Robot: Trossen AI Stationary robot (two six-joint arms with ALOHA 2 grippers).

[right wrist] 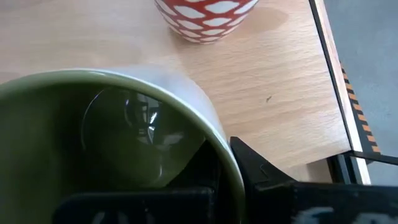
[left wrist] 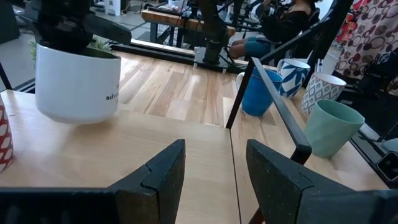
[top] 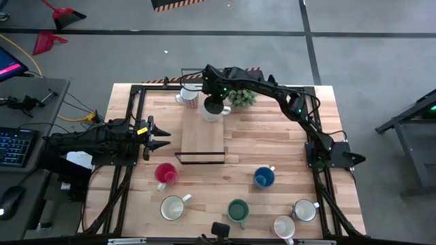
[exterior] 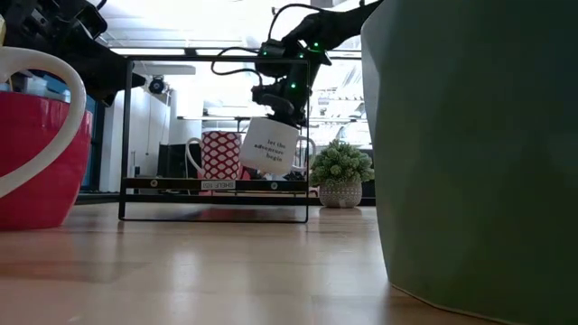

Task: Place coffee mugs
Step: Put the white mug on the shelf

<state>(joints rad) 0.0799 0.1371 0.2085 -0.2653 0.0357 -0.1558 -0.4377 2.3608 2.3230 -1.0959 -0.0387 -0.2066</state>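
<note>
Wooden table (top: pixel 286 146) | right pincer (top: pixel 216 105) clamps white mug (exterior: pixel 271 145) above board (top: pixel 202 139) | left pincer (top: pixel 158 137) part open, waiting

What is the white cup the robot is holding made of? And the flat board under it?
The white mug with printed lettering looks like glazed ceramic: smooth, thick-walled, shiny green inside in the right wrist view. The board looks like pale unpainted wood, with visible grain; its dark edge frame is probably metal.
</note>
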